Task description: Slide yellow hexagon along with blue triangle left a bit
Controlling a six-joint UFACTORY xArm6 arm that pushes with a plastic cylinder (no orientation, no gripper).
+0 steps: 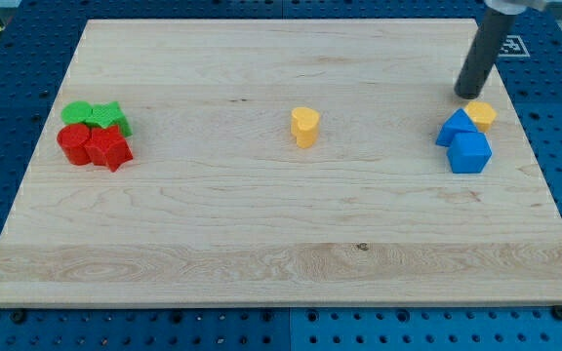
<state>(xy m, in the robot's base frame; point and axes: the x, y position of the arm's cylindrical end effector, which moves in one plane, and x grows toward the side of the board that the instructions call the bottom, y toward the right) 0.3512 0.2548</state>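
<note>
Blue triangle (pixel 456 127) and yellow hexagon (pixel 481 115) sit touching near the desk's (pixel 261 244) right edge, my tip (pixel 465 96) just above them. No fingers here, nothing held. They look light and slidey; I'd push from the hexagon's right face.

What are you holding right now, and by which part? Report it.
Nothing is held. I have no jaws, only a rod. My tip stands just above the yellow hexagon, which sits against the blue triangle; whether it touches cannot be told.
</note>
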